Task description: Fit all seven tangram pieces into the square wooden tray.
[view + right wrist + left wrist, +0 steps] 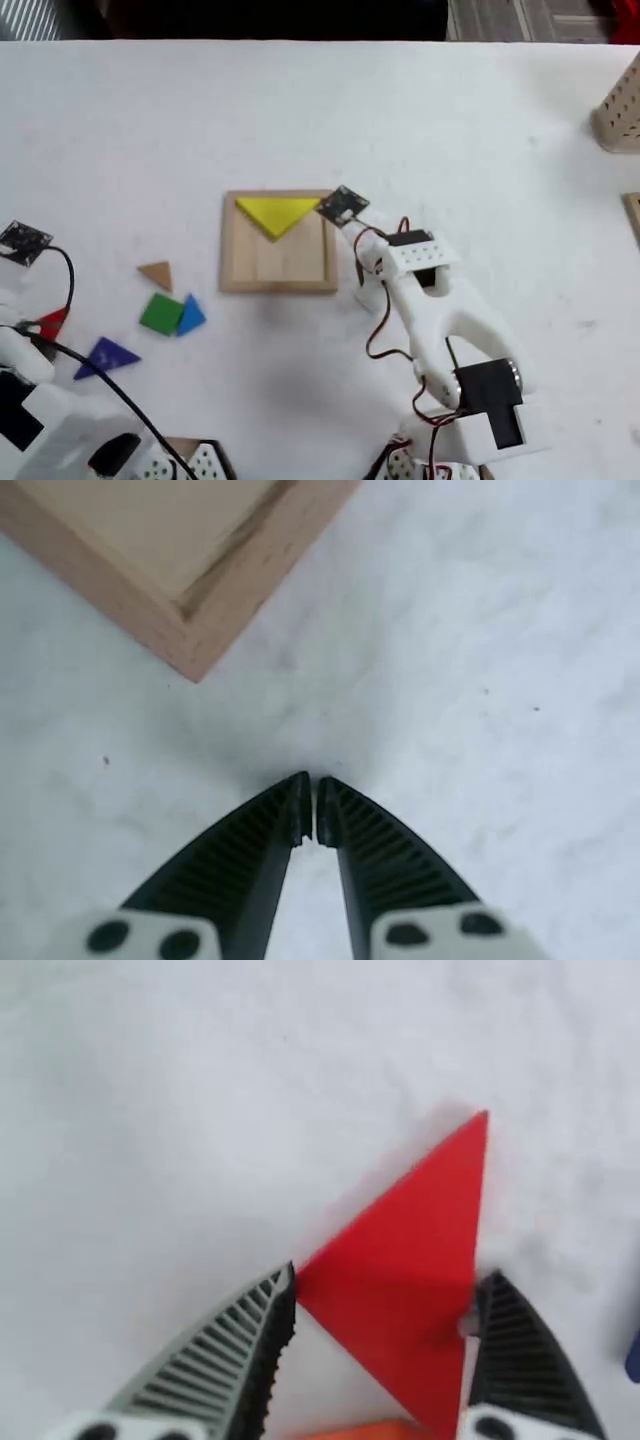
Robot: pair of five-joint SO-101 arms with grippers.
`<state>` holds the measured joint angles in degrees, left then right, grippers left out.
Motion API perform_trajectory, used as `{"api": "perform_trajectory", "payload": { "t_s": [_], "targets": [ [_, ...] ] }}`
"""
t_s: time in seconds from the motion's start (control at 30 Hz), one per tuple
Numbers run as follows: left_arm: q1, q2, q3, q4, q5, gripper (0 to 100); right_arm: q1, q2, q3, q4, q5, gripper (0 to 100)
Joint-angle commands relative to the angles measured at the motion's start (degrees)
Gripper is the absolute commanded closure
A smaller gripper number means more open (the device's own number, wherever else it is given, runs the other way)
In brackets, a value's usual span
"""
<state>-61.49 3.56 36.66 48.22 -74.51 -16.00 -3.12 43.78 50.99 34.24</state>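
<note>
The square wooden tray (240, 262) lies mid-table with a yellow triangle (275, 213) against its far edge. My left gripper (385, 1295) has its fingers against two sides of the red triangle (410, 1270), which lies flat on the table at the near left (50, 323). A tan triangle (157, 273), green square (161, 313), light blue triangle (192, 315) and dark blue piece (105, 357) lie loose left of the tray. My right gripper (312, 810) is shut and empty, its tips on the table beside the tray's corner (195, 645).
A perforated wooden block (620, 105) stands at the far right, with another wooden edge (633, 215) below it. Black square tags (343, 206) (22, 240) sit by the tray's far right corner and at the left edge. A black cable (68, 275) loops near the left arm.
</note>
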Motion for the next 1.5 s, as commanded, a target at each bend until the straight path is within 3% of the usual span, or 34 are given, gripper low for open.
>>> {"api": "perform_trajectory", "payload": {
  "t_s": [0.0, 0.23, 0.43, 0.7, 0.83, 0.97, 1.23, 1.47],
  "targets": [
    [0.8, -0.9, -0.4, 2.9, -0.2, 72, -1.4, -1.4, 0.3, 1.1, 0.6, 98.0],
    [0.8, -1.3, -3.7, 9.1, 0.0, 72, -1.4, -1.4, 0.3, 1.1, 0.6, 98.0],
    [0.8, -0.8, -10.2, 11.7, 7.2, 72, -1.4, -1.4, 0.3, 1.1, 0.6, 98.0],
    [0.5, -0.7, -10.1, 11.9, 5.5, 71, -1.4, -1.4, 0.3, 1.5, 0.6, 98.0],
    [-0.4, -0.8, -8.6, 11.8, 0.8, 62, -1.4, -1.4, 0.3, 1.5, 0.6, 98.0],
    [-0.4, -0.8, -6.7, 9.8, -3.8, 65, -1.4, -1.4, 0.3, 1.5, 0.6, 98.0],
    [-0.1, -0.7, -1.1, -2.1, -3.8, 67, -1.4, -1.4, 0.3, 1.5, 0.6, 98.0],
    [-0.1, -0.7, 1.7, -3.3, -4.3, 67, -1.4, -1.4, 0.3, 1.5, 0.6, 98.0]
  ]
}}
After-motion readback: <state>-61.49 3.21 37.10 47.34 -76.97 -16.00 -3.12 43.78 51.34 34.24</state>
